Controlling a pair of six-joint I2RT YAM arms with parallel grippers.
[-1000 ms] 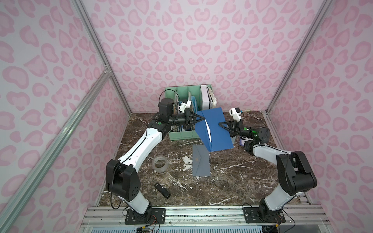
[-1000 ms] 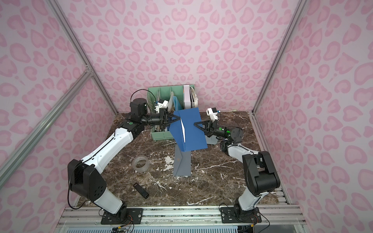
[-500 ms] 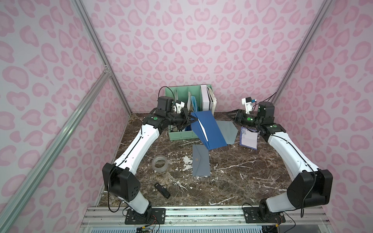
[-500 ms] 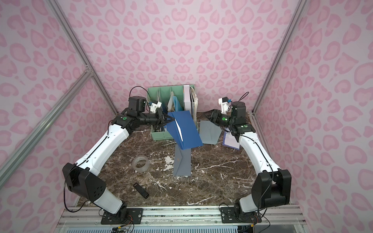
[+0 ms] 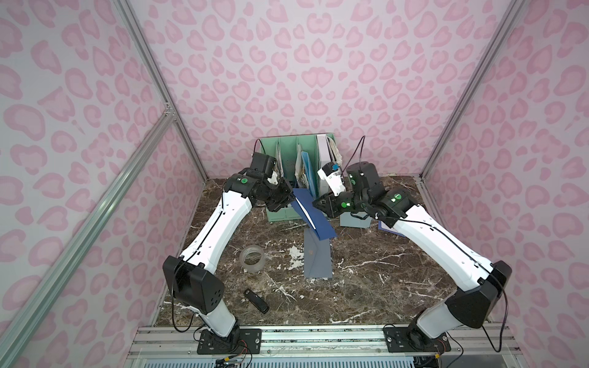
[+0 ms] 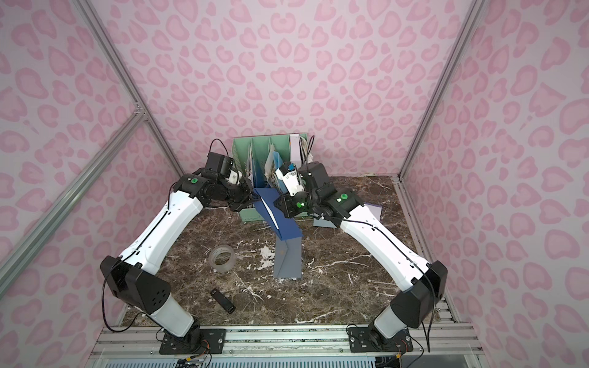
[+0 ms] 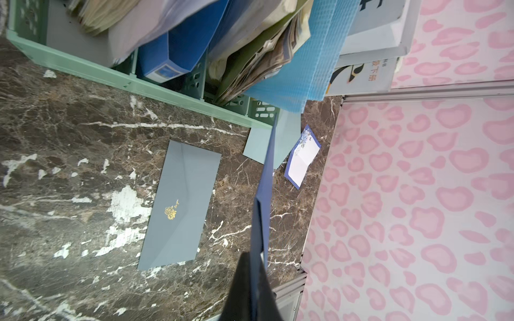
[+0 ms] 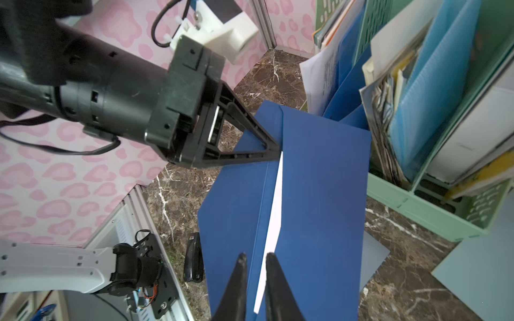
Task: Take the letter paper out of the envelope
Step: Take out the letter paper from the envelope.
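Envelope clamped by left gripper, fingers closed. Right gripper barely parted short of letter paper edge; it held nothing. File rack stood just beyond fingertips.

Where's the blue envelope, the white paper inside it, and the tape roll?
blue envelope [image 8: 319,180]: right wrist view, its flat face.
white paper [image 8: 274,211]: right wrist view, the showing strip.
tape roll [image 5: 252,268]: a top view, its near wall.

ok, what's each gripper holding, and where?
Left gripper: blue envelope, by its upper edge. Right gripper: nothing, still short of the letter paper's exposed edge.
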